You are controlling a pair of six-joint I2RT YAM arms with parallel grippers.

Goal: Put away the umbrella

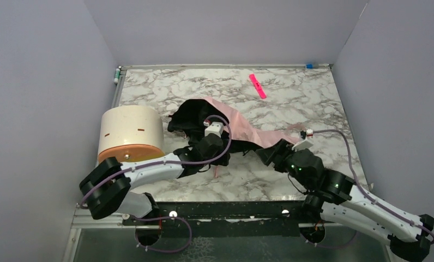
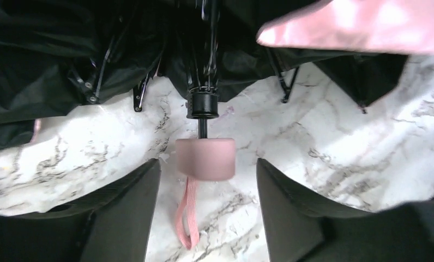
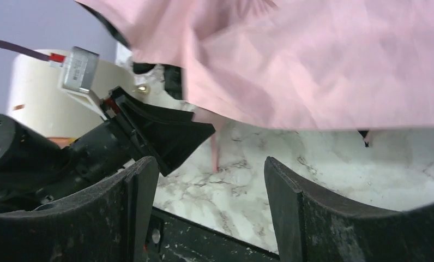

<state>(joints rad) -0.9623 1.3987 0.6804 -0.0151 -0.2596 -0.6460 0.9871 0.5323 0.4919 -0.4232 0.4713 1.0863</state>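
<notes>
Surface (image 1: 313,98): marbled.
Umbrella (image 1: 242,128): mid-frame in the top view, half-collapsed. Pale pink fabric is crumpled toward the right and black lining is bunched at the left.
Left gripper (image 2: 206,183): nearer the handle end, jaws wide, nothing held.
Right gripper (image 3: 209,180): at the canopy's right edge, jaws apart and empty, pink fabric overhead.
Shaft (image 2: 203,126): thin and black, its axis running straight down-frame toward the left gripper.
Handle (image 2: 205,158): small and pink, centred just ahead of those jaws, untouched.
Strap (image 2: 186,215): pink loop lying on the surface.
</notes>
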